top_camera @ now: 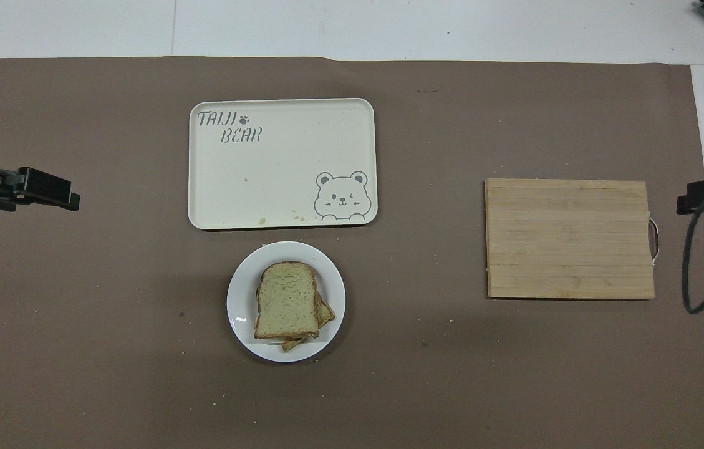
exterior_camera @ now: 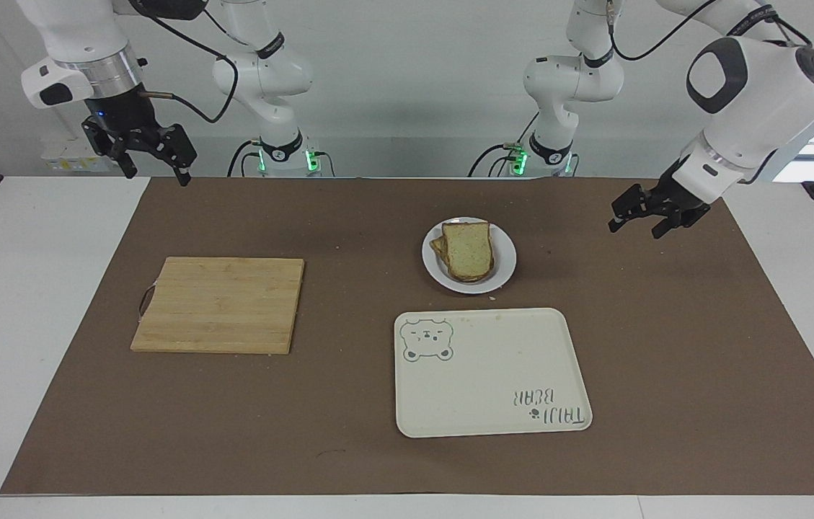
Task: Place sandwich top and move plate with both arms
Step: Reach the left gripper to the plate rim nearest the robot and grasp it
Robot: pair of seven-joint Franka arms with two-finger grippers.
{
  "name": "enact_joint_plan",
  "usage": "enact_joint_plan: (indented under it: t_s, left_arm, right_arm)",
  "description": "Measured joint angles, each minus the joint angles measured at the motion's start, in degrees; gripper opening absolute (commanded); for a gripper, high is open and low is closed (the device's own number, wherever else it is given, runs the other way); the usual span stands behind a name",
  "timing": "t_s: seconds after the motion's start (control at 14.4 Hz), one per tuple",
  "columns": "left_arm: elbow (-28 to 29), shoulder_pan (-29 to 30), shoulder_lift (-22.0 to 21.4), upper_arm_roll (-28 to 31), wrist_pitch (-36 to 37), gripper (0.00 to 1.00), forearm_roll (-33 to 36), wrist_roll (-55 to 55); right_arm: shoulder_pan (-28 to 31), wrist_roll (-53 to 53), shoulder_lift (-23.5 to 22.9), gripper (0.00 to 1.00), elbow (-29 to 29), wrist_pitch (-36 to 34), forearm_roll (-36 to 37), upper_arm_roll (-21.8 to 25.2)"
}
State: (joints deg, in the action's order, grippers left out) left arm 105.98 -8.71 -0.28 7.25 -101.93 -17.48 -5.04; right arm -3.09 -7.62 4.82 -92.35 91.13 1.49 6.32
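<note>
The sandwich top [exterior_camera: 467, 249], a pale speckled slice with a brown crust, lies on top of a stack of bread on the small white plate [exterior_camera: 504, 272]. It also shows in the overhead view [top_camera: 286, 299], as does the plate [top_camera: 239, 305]. My left gripper [exterior_camera: 635, 229] is open and empty, in the air over the brown mat beside the plate, toward the left arm's end; it shows in the overhead view too [top_camera: 68, 199]. My right gripper [exterior_camera: 158, 175] is open and empty, raised over the mat's edge at the right arm's end, and appears in the overhead view [top_camera: 685, 204].
A cream rectangular tray with a bear drawing [exterior_camera: 493, 375] lies just farther from the robots than the plate. A wooden cutting board [exterior_camera: 223, 303] lies toward the right arm's end. A brown mat [exterior_camera: 666, 346] covers the table; crumbs lie around the plate.
</note>
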Motion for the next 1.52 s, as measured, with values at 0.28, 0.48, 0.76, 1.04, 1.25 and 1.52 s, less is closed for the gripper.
enact_joint_plan:
  t_s: [0.28,0.48,0.76,1.04,1.25,1.52]
  left_arm:
    - [11.1,-0.1,0.0,-0.3,-6.7,1.0,-9.4,-7.7]
    - [18.4,-0.3,0.0,-0.6,-10.7,1.0,-17.1,-14.2]
    - [27.9,-1.2,-0.4,-0.7,-14.7,1.0,-27.1,-24.7]
    - [35.6,-7.2,-1.0,-0.8,-23.2,0.72,-33.2,-28.9]
    - [37.7,-9.7,-1.4,-0.9,-25.4,0.58,-36.1,-28.9]
    - [39.9,-10.7,-1.3,-0.9,-27.4,0.22,-40.7,-31.9]
  right_arm:
    - [0.0,0.0,0.0,1.0,0.0,0.0,0.0,0.0]
    - [0.0,0.0,0.0,1.0,0.0,0.0,0.0,0.0]
    - [0.0,0.0,0.0,1.0,0.0,0.0,0.0,0.0]
    - [0.0,0.0,0.0,1.0,0.0,0.0,0.0,0.0]
    - [0.0,0.0,0.0,1.0,0.0,0.0,0.0,0.0]
    - [0.0,0.0,0.0,1.0,0.0,0.0,0.0,0.0]
